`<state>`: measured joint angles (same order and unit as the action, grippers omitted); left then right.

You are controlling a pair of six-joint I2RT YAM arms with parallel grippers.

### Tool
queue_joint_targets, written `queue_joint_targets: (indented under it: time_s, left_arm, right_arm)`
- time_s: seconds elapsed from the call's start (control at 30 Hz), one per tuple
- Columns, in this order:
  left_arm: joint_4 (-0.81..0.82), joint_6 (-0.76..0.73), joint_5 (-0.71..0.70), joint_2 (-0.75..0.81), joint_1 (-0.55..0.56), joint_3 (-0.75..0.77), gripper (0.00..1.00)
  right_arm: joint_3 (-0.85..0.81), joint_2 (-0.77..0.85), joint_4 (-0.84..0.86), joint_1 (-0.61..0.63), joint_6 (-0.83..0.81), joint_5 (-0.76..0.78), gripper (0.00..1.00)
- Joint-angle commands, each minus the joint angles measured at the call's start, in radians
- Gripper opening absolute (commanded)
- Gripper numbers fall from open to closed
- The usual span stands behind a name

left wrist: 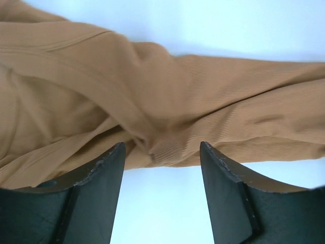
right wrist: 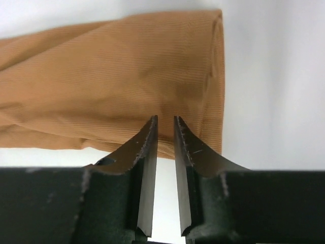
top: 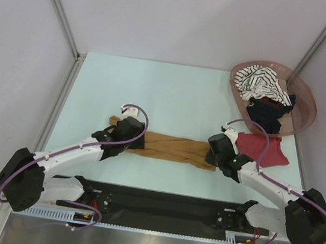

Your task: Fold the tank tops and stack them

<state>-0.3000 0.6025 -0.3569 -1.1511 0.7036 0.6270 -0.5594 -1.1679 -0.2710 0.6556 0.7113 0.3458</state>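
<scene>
The mustard-brown tank top lies stretched out left to right across the middle of the table. My left gripper hovers over its left end, open, with nothing between the fingers; in the left wrist view the bunched cloth lies just past the gripper. My right gripper is at the garment's right end. Its jaws stand almost together over the near edge of the folded cloth, with no cloth bunched between them. A dark red tank top lies flat to the right.
A pinkish-brown oval basket stands at the back right, holding a black-and-white striped top and a black top. Grey walls and metal posts close the table in on both sides.
</scene>
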Motion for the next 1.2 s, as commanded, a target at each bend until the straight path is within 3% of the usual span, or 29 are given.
queue_joint_targets:
  time_s: [0.0, 0.07, 0.13, 0.17, 0.3, 0.4, 0.43, 0.8, 0.97, 1.0, 1.03, 1.17]
  left_arm:
    - [0.071, -0.024, 0.076, -0.057, -0.004, 0.069, 0.65]
    - [0.075, -0.032, 0.091, -0.090, -0.004, 0.080, 0.64]
    - [0.076, -0.035, 0.105, -0.105, -0.004, 0.080, 0.63]
    - [0.084, -0.035, 0.111, -0.108, -0.004, 0.077, 0.63]
    - [0.096, -0.038, 0.139, -0.114, -0.003, 0.054, 0.61]
    - [0.105, -0.049, 0.170, -0.114, -0.003, 0.031, 0.54]
    - [0.107, -0.052, 0.177, -0.114, -0.003, 0.020, 0.49]
    - [0.094, -0.079, 0.243, -0.104, -0.001, -0.072, 0.26]
    - [0.016, -0.033, 0.119, -0.091, -0.004, -0.069, 0.26]
    - [0.007, -0.030, 0.105, -0.088, -0.004, -0.061, 0.29]
    - [-0.008, -0.030, 0.093, -0.085, -0.004, -0.041, 0.39]
    - [-0.039, -0.043, 0.066, -0.061, -0.006, 0.014, 0.55]
  right_arm:
    - [0.032, 0.004, 0.024, -0.017, 0.020, -0.031, 0.23]
    - [0.044, 0.017, 0.004, -0.022, 0.030, -0.027, 0.27]
    - [0.052, 0.048, -0.011, -0.022, 0.025, -0.027, 0.41]
    - [0.053, 0.059, -0.016, -0.022, 0.020, -0.031, 0.43]
    - [0.055, 0.099, -0.024, -0.027, -0.038, -0.082, 0.41]
    - [0.036, 0.083, -0.046, -0.025, -0.056, -0.119, 0.36]
    - [0.033, 0.079, -0.059, -0.025, -0.058, -0.123, 0.30]
    - [0.020, 0.131, -0.148, -0.030, -0.093, -0.160, 0.23]
    - [0.016, 0.163, -0.172, -0.079, -0.092, -0.166, 0.26]
    - [0.016, 0.175, -0.171, -0.088, -0.093, -0.169, 0.34]
    - [0.015, 0.181, -0.169, -0.094, -0.093, -0.175, 0.38]
    - [0.010, 0.195, -0.162, -0.100, -0.090, -0.215, 0.44]
